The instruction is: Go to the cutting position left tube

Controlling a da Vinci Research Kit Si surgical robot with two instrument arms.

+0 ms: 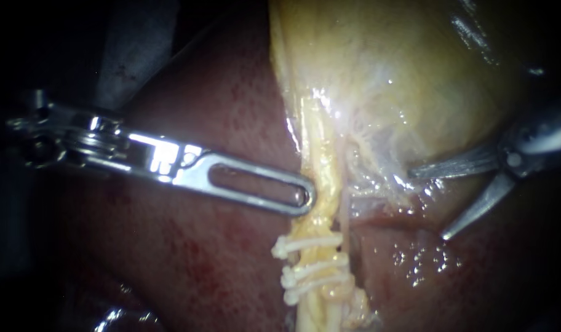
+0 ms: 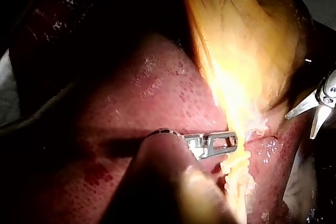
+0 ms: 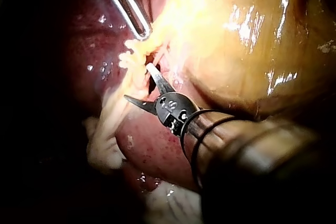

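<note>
The approach is unfinished: the right instrument (image 1: 429, 204) is hovering mid-right, blades wide, short of the left tube (image 1: 325, 203) at centre. Next it must straddle the tube between the clips (image 1: 308, 264). The left instrument (image 1: 304, 197), jaws closed, is touching it.

Your endoscope's light pools in the middle: the gallbladder (image 1: 403, 74) glows with wet white glare, while the liver (image 1: 188, 258) lies dark toward the edges. The left instrument (image 1: 304, 197) flashes hard glints off its metal. In your left wrist view the gallbladder burns out almost white. The right instrument (image 1: 428, 204) sits half in gloom, its hub seemingly washed by reflection.
</note>
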